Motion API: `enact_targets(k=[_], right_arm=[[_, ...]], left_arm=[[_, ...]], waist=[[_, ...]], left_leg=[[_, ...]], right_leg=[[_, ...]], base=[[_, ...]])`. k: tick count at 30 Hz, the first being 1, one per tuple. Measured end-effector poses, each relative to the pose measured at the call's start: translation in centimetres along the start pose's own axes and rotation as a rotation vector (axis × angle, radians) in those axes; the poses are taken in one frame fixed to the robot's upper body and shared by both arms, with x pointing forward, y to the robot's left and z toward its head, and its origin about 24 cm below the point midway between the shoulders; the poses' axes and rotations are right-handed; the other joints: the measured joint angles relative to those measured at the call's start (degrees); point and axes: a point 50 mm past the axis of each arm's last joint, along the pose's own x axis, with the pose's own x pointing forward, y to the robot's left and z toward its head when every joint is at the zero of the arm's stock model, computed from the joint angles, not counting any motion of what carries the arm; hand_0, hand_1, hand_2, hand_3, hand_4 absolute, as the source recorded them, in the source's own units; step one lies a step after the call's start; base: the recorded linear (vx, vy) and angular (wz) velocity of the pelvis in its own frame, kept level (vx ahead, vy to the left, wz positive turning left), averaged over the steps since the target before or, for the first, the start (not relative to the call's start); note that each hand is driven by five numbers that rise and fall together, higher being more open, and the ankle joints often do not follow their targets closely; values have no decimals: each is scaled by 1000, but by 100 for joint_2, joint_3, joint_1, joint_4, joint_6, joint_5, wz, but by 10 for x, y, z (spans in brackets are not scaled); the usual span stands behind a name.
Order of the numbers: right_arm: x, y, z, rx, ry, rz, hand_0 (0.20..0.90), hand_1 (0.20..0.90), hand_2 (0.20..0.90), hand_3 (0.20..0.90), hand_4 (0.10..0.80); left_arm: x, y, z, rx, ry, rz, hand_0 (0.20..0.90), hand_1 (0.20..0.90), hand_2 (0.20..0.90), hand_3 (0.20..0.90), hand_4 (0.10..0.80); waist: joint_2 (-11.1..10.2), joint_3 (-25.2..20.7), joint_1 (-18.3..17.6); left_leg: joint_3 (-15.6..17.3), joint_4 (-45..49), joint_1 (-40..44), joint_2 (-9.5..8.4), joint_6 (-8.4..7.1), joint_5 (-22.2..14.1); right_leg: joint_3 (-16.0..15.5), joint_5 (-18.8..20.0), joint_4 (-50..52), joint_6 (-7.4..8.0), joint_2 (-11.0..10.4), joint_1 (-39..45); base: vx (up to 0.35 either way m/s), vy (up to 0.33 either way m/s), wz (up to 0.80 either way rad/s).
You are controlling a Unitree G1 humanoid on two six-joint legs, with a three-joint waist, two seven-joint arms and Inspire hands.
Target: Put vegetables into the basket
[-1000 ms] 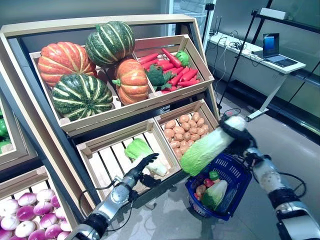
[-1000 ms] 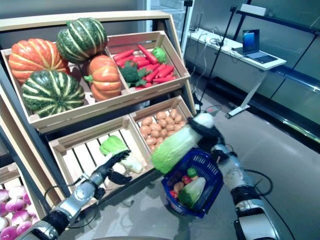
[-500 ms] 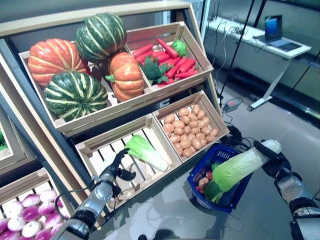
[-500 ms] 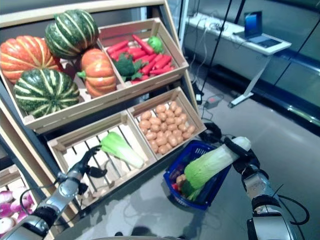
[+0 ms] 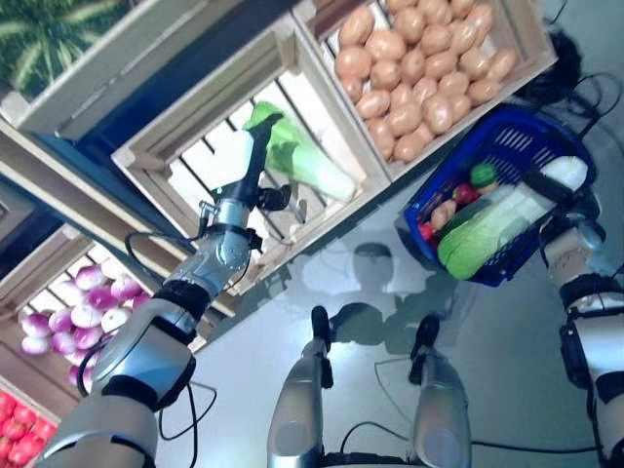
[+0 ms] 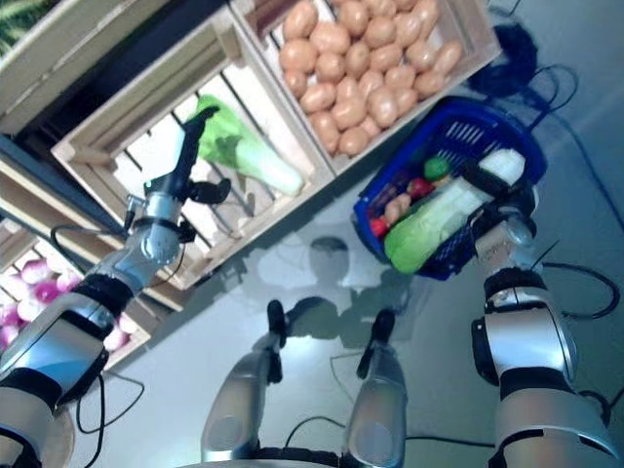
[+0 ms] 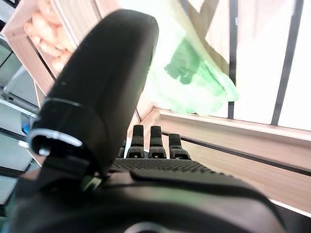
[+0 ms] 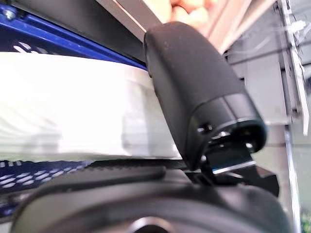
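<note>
The blue basket stands on the floor below the stand. My right hand is shut on the white stalk of a long napa cabbage, which lies slanted across the basket with its green end over the near rim. The right wrist view shows the thumb curled over the white stalk. Small red and green round vegetables lie in the basket. My left hand is open, fingers straight, inside the slatted crate, right beside a pale green cabbage, which also shows in the left wrist view.
A crate of potatoes sits just above the basket. A lower crate of purple and white turnips is at the left. Grey floor lies in front of the stand.
The camera has tilted down. My right hand has lowered the napa cabbage onto the basket. My left hand has reached further into the slatted crate, up beside the green cabbage.
</note>
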Motion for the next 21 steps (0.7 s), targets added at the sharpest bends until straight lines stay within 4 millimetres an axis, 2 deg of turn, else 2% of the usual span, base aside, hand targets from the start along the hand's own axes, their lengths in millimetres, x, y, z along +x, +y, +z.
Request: enact_targets(k=[4,9,10,12,21], right_arm=[[1,16,18,-14,-87,11,300,300,300,300,400],[0,29,37,-38,-181,-8,314,314,314,314,409],[-1,32,42,-35,-199,-16,900,900,900,900,800],[-1,39,52,-72,-233,-16,900,900,900,900,800],[-3,47,59,-175,-272,8,900,900,900,900,800]], left_arm=[[3,13,-2,81,-39,64,900,900,900,900,800],[12,32,-1,187,-82,146,900,900,900,900,800],[15,36,1,228,-105,147,900,900,900,900,800],[19,44,2,321,-160,140,900,900,900,900,800],[42,55,26,528,-314,130,900,900,900,900,800]], waist=[[-41,26,25],[-42,27,21],[-42,27,-2],[-46,29,-17],[-53,33,-109]], left_leg=[[-23,947,-665,-88,10,-346],[-136,2089,-1532,78,-32,-731],[-172,2253,-1719,122,-60,-775],[-166,2612,-2022,212,-82,-874],[-179,3266,-2525,494,-179,-1088]], right_leg=[[202,-424,1003,-45,-278,-689],[343,-786,1901,-236,-308,-1428],[361,-830,2073,-268,-300,-1600],[443,-918,2379,-327,-270,-1918],[588,-1070,2930,-456,-108,-2466]], base=[[-42,39,13],[-38,5,4],[0,0,0],[-19,30,-9],[1,37,-12]])
